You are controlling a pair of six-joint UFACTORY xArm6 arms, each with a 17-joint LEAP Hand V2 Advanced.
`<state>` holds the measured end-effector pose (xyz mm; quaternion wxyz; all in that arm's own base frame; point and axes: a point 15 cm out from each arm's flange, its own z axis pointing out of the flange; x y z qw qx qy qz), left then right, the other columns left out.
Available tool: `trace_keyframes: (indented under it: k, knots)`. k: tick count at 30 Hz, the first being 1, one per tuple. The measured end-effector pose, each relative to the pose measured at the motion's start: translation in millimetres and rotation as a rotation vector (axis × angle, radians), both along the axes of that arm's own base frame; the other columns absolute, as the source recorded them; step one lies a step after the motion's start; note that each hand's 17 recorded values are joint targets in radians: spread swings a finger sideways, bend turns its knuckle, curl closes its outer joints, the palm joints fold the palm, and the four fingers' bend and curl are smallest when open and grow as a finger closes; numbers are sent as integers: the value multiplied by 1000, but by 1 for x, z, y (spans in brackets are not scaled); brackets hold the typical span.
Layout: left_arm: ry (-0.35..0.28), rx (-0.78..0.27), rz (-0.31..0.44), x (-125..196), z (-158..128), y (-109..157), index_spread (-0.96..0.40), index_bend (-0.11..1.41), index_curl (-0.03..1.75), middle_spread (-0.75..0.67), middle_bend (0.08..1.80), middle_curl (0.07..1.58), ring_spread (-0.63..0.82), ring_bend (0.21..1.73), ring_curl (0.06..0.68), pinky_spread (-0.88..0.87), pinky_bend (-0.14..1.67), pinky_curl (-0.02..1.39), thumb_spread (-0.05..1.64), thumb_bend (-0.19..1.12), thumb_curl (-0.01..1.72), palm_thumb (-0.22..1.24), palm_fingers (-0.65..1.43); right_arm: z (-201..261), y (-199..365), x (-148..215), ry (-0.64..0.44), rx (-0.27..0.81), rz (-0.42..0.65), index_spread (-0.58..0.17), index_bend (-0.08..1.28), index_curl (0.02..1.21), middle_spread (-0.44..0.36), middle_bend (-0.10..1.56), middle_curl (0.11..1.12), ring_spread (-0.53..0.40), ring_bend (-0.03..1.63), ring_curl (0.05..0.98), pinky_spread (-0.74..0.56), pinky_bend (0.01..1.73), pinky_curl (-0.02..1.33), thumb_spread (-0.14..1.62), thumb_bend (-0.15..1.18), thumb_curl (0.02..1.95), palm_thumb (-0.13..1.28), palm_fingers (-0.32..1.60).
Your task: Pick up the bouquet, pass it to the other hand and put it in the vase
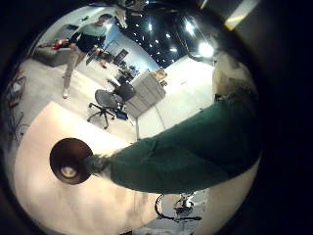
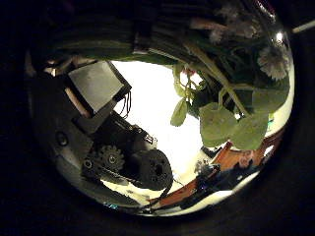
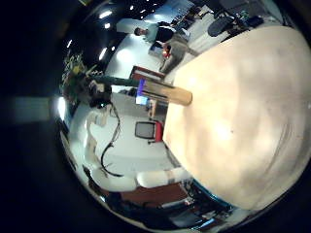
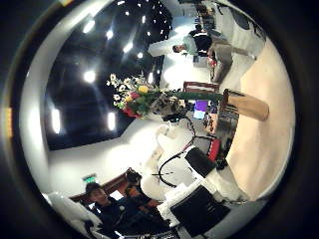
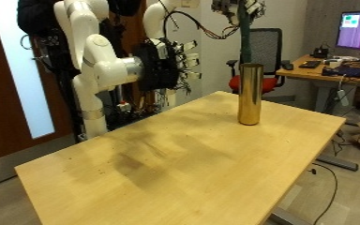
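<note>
A tall brass-coloured vase [image 5: 248, 93] stands on the wooden table [image 5: 168, 159] near its far edge. The bouquet [image 5: 247, 37], with a dark green wrapped stem and flowers at the top, hangs upright with its lower end just above the vase's mouth. My left hand [image 2: 118, 157] is shut on it, high up at the view's top edge. In the left little finger side palm view, the green stem [image 1: 186, 147] points down at the vase's open mouth [image 1: 68, 162]. My right hand [image 5: 174, 61] hangs open and empty, off to the side of the vase.
Behind the table are an office chair [image 5: 270, 52] and a desk with a monitor [image 5: 359, 33]. A door [image 5: 11, 84] stands beside the arms. The vase is close to the table's far edge.
</note>
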<state>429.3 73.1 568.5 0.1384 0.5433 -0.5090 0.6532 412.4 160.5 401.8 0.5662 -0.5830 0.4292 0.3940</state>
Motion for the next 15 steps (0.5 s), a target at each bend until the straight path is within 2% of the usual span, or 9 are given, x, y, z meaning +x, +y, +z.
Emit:
trace_keyframes:
  k: [15]
  knots:
    - [-4,19,5,-2,10,3,-762,995,-19,-578,1065,1169,-407,1523,626,-541,1277,730,159,-19,951,1186,894,-13,1,-5,35,7,1,-297,186,327,88,168,241,169,275,269,255,314,331,992,-22,499,878,12]
